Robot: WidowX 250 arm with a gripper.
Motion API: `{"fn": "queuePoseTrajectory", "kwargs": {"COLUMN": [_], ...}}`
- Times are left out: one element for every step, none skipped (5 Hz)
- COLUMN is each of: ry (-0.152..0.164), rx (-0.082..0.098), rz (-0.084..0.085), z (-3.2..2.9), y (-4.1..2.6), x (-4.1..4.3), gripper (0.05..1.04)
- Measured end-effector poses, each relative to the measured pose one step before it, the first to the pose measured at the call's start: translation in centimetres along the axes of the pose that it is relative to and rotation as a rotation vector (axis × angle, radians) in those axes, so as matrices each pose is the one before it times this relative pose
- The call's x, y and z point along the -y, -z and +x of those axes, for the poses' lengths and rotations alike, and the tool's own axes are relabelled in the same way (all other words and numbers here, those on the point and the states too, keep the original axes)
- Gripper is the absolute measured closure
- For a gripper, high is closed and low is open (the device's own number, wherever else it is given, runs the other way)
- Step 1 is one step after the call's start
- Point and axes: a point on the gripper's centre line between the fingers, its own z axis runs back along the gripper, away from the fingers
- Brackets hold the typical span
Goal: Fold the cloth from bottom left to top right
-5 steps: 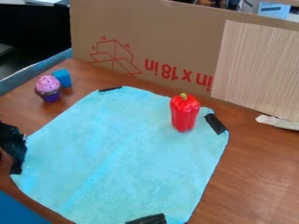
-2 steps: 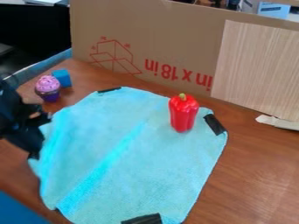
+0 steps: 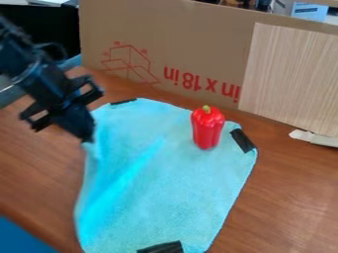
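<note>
Up and to the right across the tabletop (image 3: 294, 197) has gone the tool (image 3: 87, 137), pulling the left corner of the cloth (image 3: 165, 183) with it; the cloth's left side, which spread toward the tabletop's left edge in the earlier frames, now runs much farther in. The tool is closed on that corner, pinching it at its fingertips, and the black arm (image 3: 29, 71) slants down to it from the upper left. From the pinched corner the fabric drapes down toward the tabletop's near edge, with a brighter crease running diagonally through it. The rest of the cloth lies spread on the middle of the tabletop. The red bell pepper (image 3: 207, 131) stands upright on the cloth, toward its far right side, near the black patch (image 3: 242, 140) at the right corner, and has stayed put. Another dark patch (image 3: 123, 101) marks the far corner, and a third (image 3: 160, 247) the near one. Along the tabletop's far edge stands a cardboard sheet (image 3: 198, 44) with red print, a wood-grain panel (image 3: 290, 74) against its right part.
</note>
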Motion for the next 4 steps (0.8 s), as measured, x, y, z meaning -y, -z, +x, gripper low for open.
{"fn": "queuePoseTrajectory", "kwargs": {"ry": [-0.0334, 0.0060, 0.0084, -0.0111], "rx": [-0.0156, -0.0063, -0.0050, 0.0009], "rz": [-0.0619, -0.0376, -0.0336, -0.0285], "z": [0.808, 0.190, -0.006, 0.031], "y": [0.892, 1.479, 0.712, 0.107], "x": [4.210, 3.932, 3.094, 2.301], "gripper": [1.029, 1.029, 1.029, 1.029]}}
